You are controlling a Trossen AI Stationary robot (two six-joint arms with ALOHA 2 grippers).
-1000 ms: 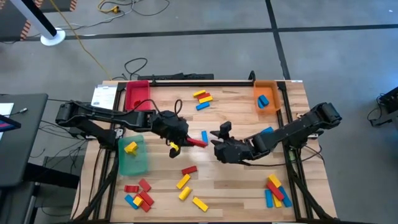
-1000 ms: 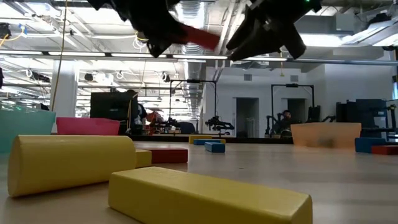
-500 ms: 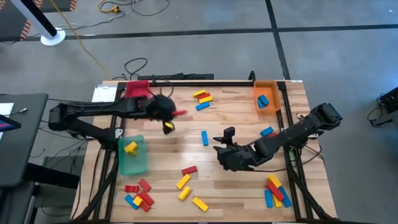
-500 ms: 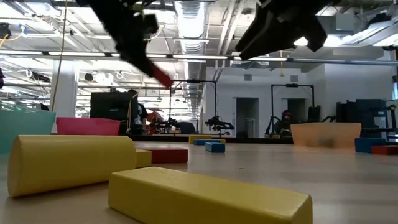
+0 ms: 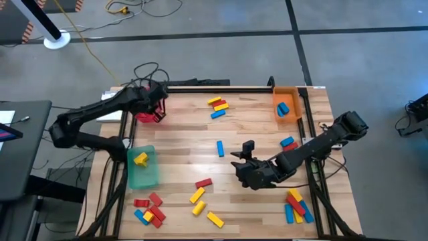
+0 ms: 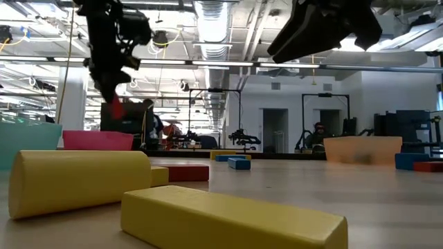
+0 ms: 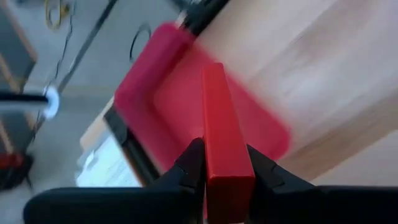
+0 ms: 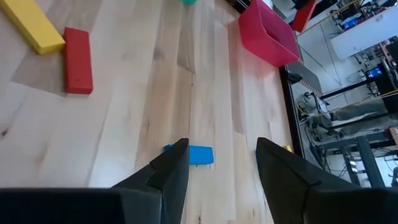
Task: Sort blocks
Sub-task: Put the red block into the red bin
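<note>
Left gripper (image 7: 227, 171) over red tray (image 7: 180, 81), fingers clamping red block (image 7: 222, 134), right gripper (image 8: 221, 165) above bench (image 5: 254, 134), fingers apart, empty

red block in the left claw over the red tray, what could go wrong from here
The left claw grips only the red block's near end, so it may tip on release and miss the red tray. The right claw, open above the blue block, might nudge it aside.

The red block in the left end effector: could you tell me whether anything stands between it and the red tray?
Nothing visible does. The left end effector holds the red block directly over the red tray, whose floor looks bare beneath it.
</note>
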